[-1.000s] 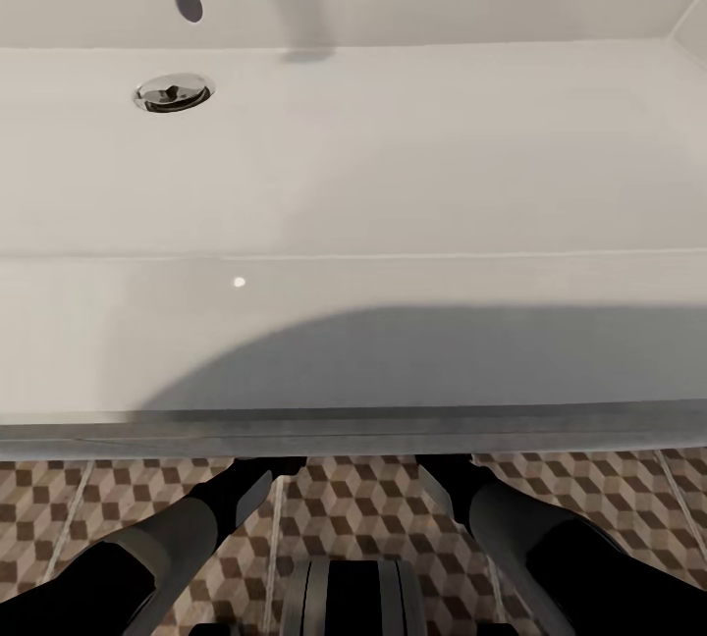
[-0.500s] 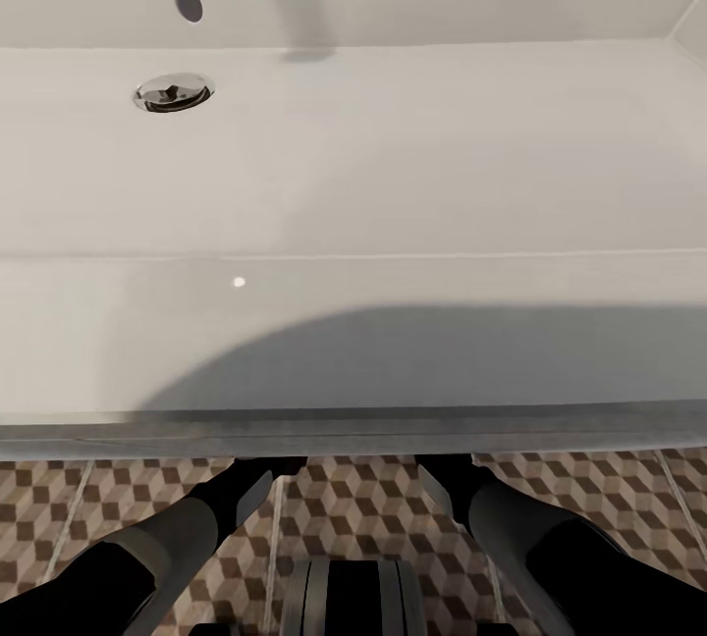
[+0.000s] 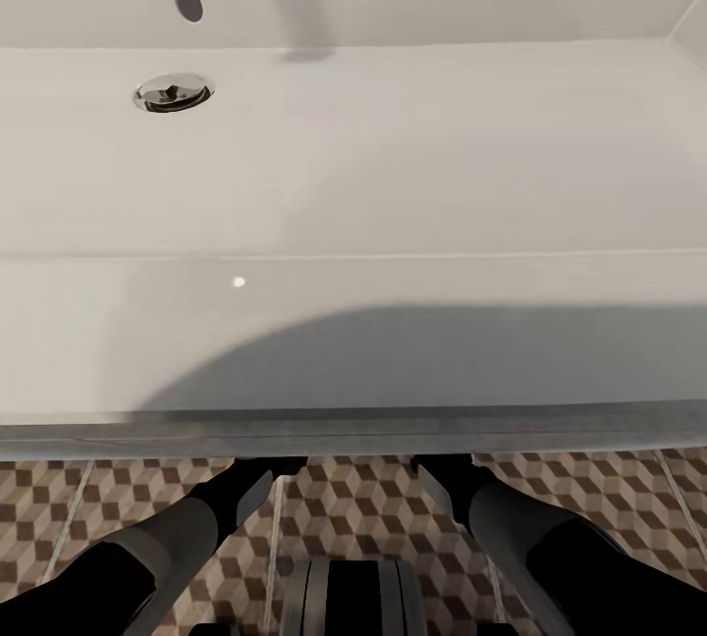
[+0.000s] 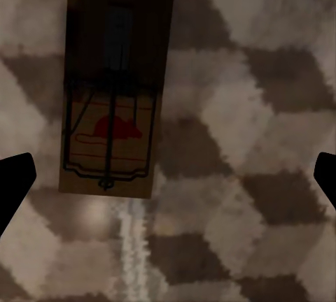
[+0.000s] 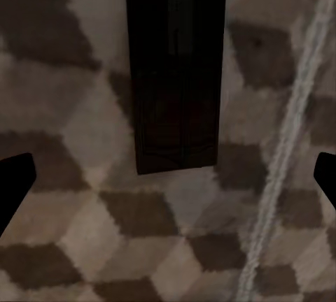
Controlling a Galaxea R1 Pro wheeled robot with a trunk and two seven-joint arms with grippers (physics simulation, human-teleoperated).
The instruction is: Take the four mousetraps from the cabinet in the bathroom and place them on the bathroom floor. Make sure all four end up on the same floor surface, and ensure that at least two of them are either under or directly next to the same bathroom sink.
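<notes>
Both grippers, left gripper (image 4: 168, 176) and right gripper (image 5: 168, 176), hang spread and empty above mousetraps (image 4: 115, 89) lying on the bathroom floor (image 4: 245, 141) beneath the sink (image 3: 353, 175); next likely comes withdrawing both arms.

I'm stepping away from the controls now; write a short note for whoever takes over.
Left gripper: open, empty, above a mousetrap lying flat on the tiled floor.
Right gripper: open, empty, above a second mousetrap on the same tiles.
Both arms reach under the sink.
Done: two traps are down there.
Left: the other two traps, not in sight; check the cabinet.
</notes>
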